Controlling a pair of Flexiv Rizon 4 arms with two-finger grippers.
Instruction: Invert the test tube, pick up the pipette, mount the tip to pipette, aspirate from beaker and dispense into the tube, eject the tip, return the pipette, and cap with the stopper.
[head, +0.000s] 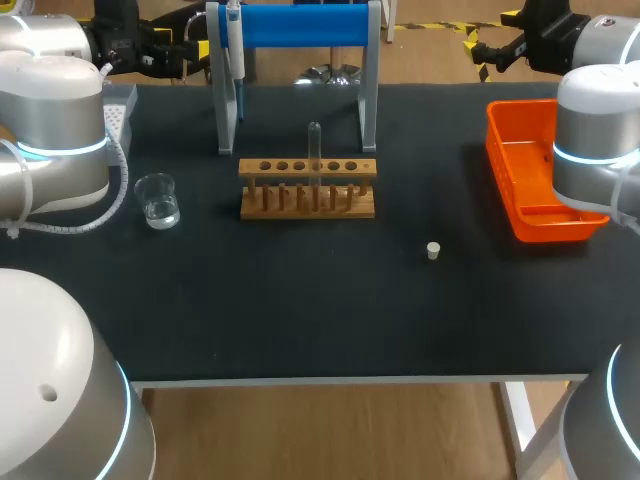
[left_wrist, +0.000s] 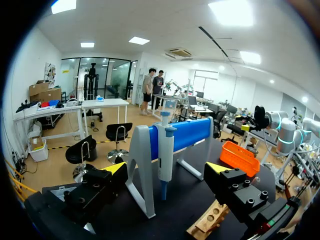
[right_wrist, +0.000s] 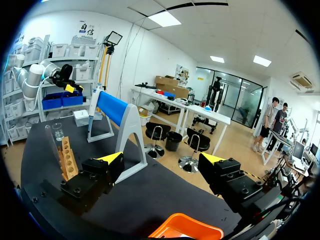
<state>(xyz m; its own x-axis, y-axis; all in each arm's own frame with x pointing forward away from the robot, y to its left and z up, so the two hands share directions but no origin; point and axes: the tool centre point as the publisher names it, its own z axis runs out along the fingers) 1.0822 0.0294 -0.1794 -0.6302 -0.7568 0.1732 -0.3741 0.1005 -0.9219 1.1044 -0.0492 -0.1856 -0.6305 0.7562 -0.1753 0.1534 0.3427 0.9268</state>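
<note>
Both grippers, left (left_wrist: 167, 170) and right (right_wrist: 161, 160), hang empty with jaws apart at the far left and far right; the slim glass tube (head: 314, 150) stands in the wooden rack (head: 307, 190) mid-table, where an off-centre pinch would likely topple or crack it.

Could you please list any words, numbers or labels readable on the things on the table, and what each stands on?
None can be read.
Any print on the pipette or beaker is too small to make out.
The wooden rack, orange tray and stopper show no lettering.
</note>
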